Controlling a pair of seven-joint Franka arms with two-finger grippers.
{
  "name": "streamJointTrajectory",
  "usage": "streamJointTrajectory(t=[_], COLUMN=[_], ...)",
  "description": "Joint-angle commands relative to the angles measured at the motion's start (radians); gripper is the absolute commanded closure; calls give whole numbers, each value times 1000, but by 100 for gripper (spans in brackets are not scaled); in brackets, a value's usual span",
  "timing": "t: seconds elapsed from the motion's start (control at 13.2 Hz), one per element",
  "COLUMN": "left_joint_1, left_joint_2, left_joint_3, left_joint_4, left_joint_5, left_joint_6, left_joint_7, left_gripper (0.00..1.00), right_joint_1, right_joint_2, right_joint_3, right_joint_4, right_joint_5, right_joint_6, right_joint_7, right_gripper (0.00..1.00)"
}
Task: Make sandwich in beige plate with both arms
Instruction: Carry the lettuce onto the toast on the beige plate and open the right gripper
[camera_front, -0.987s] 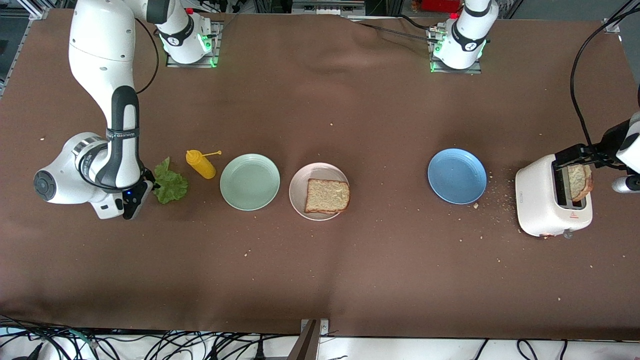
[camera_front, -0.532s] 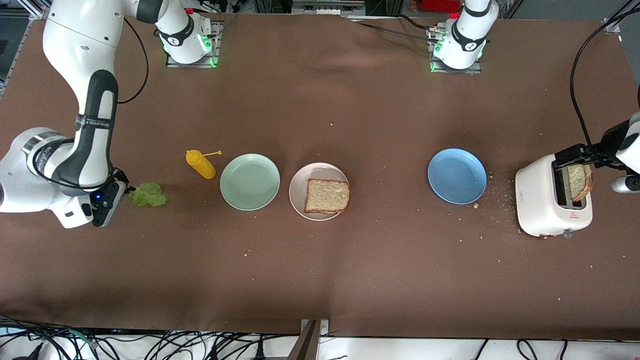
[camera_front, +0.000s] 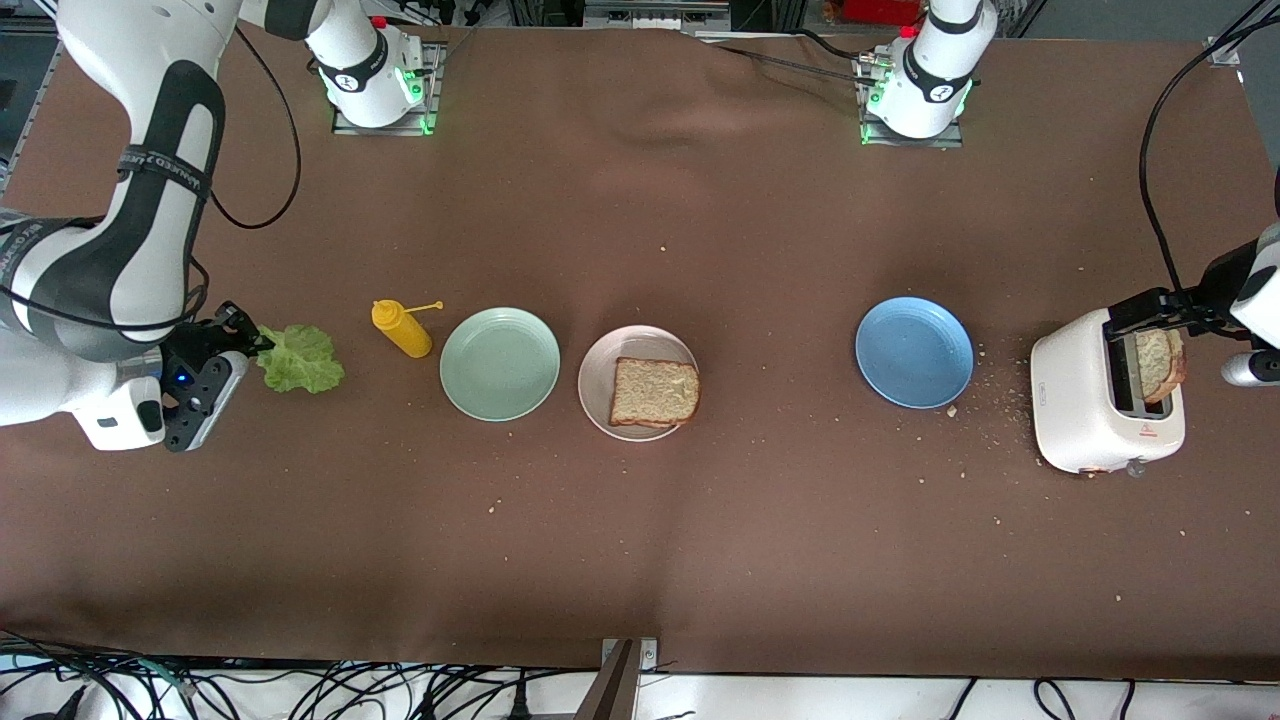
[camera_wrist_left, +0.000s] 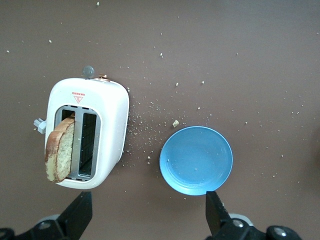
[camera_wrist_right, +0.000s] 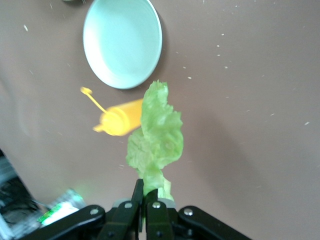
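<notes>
A ruffled green lettuce leaf (camera_front: 300, 358) (camera_wrist_right: 157, 135) hangs from my right gripper (camera_front: 250, 345) (camera_wrist_right: 145, 192), which is shut on its stem end, up over the bare cloth at the right arm's end of the table. The beige plate (camera_front: 600, 360) sits mid-table with one square slice of toasted bread (camera_front: 655, 392) on it. A second slice (camera_front: 1160, 362) (camera_wrist_left: 60, 150) stands in a slot of the white toaster (camera_front: 1085, 410) (camera_wrist_left: 107, 115). My left gripper (camera_front: 1155, 312) (camera_wrist_left: 148, 212) hovers open and empty high over the toaster, waiting.
A mint green plate (camera_front: 500, 363) (camera_wrist_right: 122, 42) lies beside the beige plate, and a yellow mustard bottle (camera_front: 402, 328) (camera_wrist_right: 120, 120) lies between it and the lettuce. A blue plate (camera_front: 913, 352) (camera_wrist_left: 196, 160) sits beside the toaster, with crumbs scattered around both.
My right gripper has carried the lettuce away from the mustard bottle toward the right arm's end of the table and swung it upward. The left arm has not moved.
</notes>
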Motion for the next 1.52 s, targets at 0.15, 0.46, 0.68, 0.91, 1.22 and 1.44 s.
streamJointTrajectory(t=[0.15, 0.46, 0.68, 0.91, 1.22, 1.44], left_joint_1=[10, 10, 10, 10, 10, 9], left_joint_2=[-5, 2, 3, 3, 3, 5], left_joint_3=[-6, -8, -6, -6, -6, -6], left_joint_4=[-4, -4, -4, -4, -4, -4], left_joint_5=[-3, -3, -3, -1, -3, -1], left_joint_6=[-4, -4, -4, -4, -3, -3], left_joint_7=[18, 18, 18, 18, 18, 18], left_gripper=[0, 0, 0, 0, 0, 0], right_joint_1=[73, 163, 240, 237, 228, 229], right_joint_2=[-30, -9, -2, 13, 53, 76], right_joint_3=[0, 10, 68, 212, 352, 394], right_joint_4=[35, 29, -42, -63, -73, -122], right_joint_5=[166, 343, 386, 439, 520, 670], right_joint_6=[-106, -62, 73, 249, 513, 674], right_joint_7=[439, 719, 838, 1002, 1259, 1356], right_gripper=[100, 100, 100, 100, 100, 100])
